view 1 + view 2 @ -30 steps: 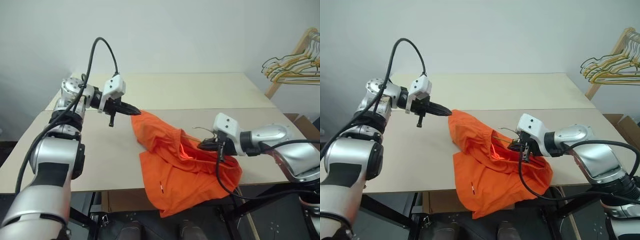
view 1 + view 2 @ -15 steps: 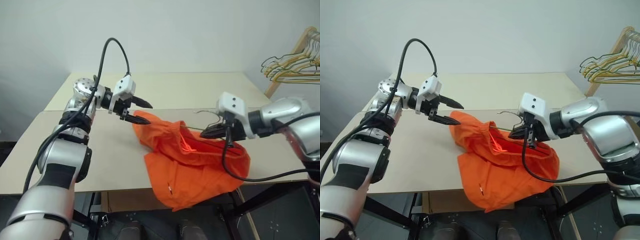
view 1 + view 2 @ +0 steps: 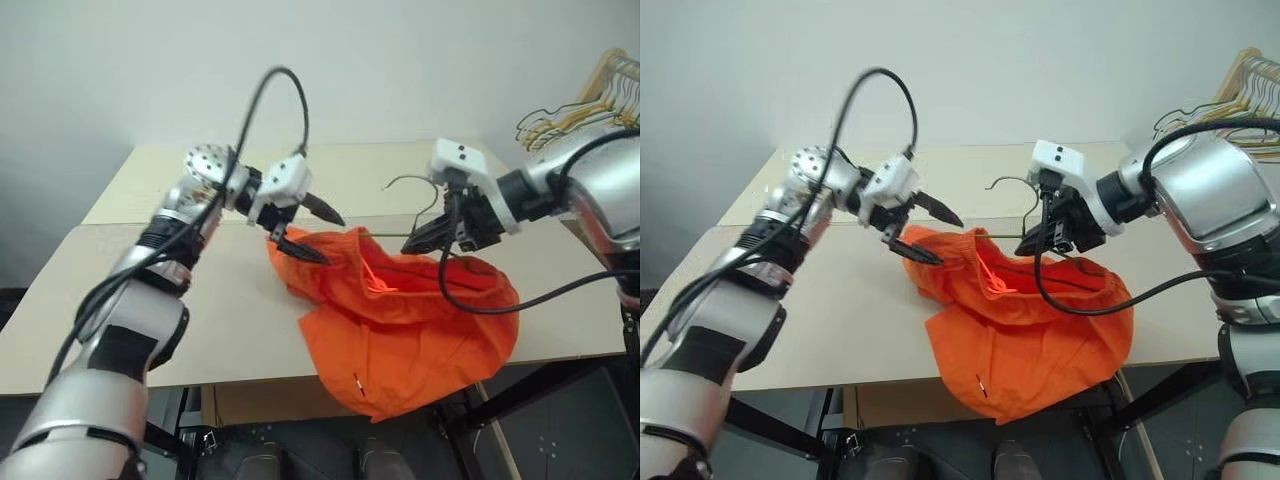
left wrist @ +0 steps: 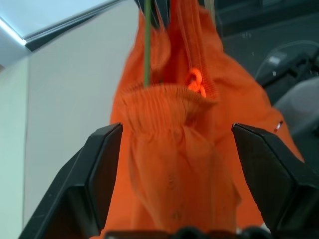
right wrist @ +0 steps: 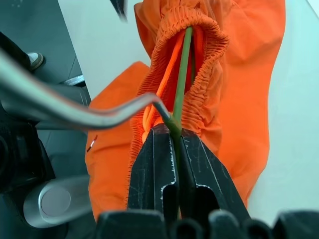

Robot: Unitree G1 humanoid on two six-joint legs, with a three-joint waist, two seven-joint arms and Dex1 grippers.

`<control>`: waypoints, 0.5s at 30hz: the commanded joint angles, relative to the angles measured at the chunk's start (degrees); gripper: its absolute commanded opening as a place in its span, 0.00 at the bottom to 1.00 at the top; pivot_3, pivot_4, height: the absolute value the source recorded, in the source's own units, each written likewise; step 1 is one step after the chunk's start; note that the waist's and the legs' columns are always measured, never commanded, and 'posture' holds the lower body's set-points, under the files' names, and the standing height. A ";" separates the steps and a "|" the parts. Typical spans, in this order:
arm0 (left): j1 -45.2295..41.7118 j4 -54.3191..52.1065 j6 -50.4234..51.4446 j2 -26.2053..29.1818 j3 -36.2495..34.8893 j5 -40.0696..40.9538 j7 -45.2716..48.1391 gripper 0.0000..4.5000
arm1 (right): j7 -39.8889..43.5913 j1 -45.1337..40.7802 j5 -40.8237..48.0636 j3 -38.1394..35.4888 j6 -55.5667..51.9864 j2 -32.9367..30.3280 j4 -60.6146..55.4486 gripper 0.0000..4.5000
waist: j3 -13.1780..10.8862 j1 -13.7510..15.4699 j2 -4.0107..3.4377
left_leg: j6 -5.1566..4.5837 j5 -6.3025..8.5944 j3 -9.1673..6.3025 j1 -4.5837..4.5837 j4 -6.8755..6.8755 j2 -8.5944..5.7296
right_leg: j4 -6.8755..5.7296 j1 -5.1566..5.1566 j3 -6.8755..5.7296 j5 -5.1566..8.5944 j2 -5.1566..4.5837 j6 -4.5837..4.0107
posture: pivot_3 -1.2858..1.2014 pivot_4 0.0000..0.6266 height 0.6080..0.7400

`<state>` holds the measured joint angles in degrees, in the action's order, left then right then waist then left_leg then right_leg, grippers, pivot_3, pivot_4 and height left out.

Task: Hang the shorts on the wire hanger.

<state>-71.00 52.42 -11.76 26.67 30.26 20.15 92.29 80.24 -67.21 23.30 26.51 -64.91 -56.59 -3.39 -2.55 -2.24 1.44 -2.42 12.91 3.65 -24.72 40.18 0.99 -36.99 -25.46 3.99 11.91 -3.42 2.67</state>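
- The shorts (image 3: pixel 400 320), bright orange, lie bunched on the near part of the table (image 3: pixel 200 330), with one leg spilling over the near edge. Their gathered waistband is lifted off the surface toward the right gripper.
- The wire hanger (image 5: pixel 180 97) runs into the waistband opening as a thin green-grey bar; in the right wrist view the elastic rim rings the wire. Its curved hook (image 3: pixel 408 184) rises free above the fabric, just left of the right gripper.
- The right gripper (image 3: pixel 425 241) is closed tight, with the wire pinched between its two black fingers (image 5: pixel 199 167) just outside the waistband. It is raised above the table and slants down toward the shorts.
- The left gripper (image 3: pixel 312 232) holds nothing; its two fingers (image 4: pixel 102 167) are spread wide on either side of the left end of the shorts. One finger lies at the fabric's edge, the other stands above it.
- The table is pale beige and made of two boards, with a seam running across behind the shorts.
- A bunch of yellow hangers (image 3: pixel 560 118) hangs on a wooden rack (image 3: pixel 603 68) at the far right, well apart from the shorts.
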 commanded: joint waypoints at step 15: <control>-5.62 15.03 -4.92 -7.51 -10.03 -17.00 -1.73 0.05 | 2.63 -4.40 1.11 -2.08 -1.71 -0.17 -0.42 0.00 | 0.00 -0.37 0.00 | 0.00 0.00 0.00 -0.63 0.06 -0.01 | -0.17 -0.74 0.04 -0.06 0.00 0.03 | 0.49 0.00 1.00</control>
<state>-74.17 67.51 -16.27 19.03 21.99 3.92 90.47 82.35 -69.74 23.89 26.53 -66.69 -56.58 -2.94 -2.55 -2.61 1.43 -2.42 12.90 3.65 -25.36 40.24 0.98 -37.16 -26.19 4.03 11.85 -3.42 2.70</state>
